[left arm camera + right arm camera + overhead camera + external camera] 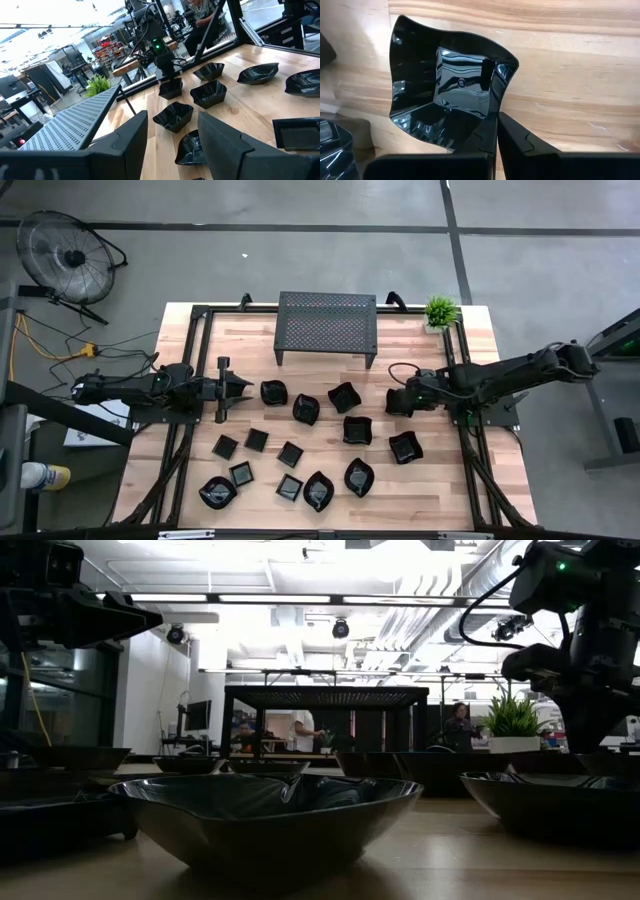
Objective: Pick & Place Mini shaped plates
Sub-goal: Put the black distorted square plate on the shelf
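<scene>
Several small glossy black plates (350, 430) lie on the wooden table (470, 480), each on its underside. At the right, my right gripper (400, 401) points steeply down and is shut on one wavy-edged square plate (445, 90). The left wrist view shows that plate (171, 89) below the right gripper (167, 75). At the table's left side my left gripper (240, 388) is held level above the table. It is open, its fingers (220, 145) have nothing between them, and it points toward the plates in the middle. My right gripper pinches the wavy plate's rim (502, 100) on one side, near a corner, one finger inside the dish and one outside. The fingers come from above, slanting steeply down. Whether the plate still rests on the table I cannot tell.
A black perforated metal rack (327, 320) on legs stands at the table's far middle. A small green plant (441, 310) sits at the far right corner. Black frame rails (190, 350) run along the table's sides. A fan (60, 250) stands on the floor beyond the far left.
</scene>
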Robot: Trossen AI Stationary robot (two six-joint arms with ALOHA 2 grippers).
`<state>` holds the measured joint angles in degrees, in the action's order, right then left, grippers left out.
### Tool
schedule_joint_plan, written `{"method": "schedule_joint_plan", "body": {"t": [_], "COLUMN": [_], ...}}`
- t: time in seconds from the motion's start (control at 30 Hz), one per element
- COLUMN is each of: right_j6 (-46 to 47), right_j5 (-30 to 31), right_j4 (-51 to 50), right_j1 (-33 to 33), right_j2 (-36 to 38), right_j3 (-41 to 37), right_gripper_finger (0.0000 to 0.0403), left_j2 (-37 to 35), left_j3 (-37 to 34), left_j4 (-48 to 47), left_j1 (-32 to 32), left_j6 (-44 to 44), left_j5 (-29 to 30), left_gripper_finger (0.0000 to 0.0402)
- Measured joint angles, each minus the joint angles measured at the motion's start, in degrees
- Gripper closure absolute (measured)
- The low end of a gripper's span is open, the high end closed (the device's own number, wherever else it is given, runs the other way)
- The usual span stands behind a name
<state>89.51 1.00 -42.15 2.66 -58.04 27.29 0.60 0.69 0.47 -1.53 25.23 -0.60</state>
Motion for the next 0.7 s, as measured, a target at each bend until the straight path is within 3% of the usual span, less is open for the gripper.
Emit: {"method": "schedule_joint_plan", "body": {"t": [0.3, 0.7], "right_j6": [-2.6, -15.8], "right_j5": [2.4, 7.2], "right_j4": [-0.4, -0.7], "right_j1": [0.0, -4.7], "right_j2": [3.0, 5.0], "right_j3": [1.7, 14.7], "right_gripper_finger": [0.0402, 0.0402], "left_j2": [0.0, 0.0], "left_j3": [0.0, 0.0], "left_j4": [0.0, 0.0], "left_j1": [0.0, 0.0], "left_j6": [0.0, 0.0], "left_j5": [0.0, 0.0], "left_gripper_finger": [0.0231, 0.0231]}}
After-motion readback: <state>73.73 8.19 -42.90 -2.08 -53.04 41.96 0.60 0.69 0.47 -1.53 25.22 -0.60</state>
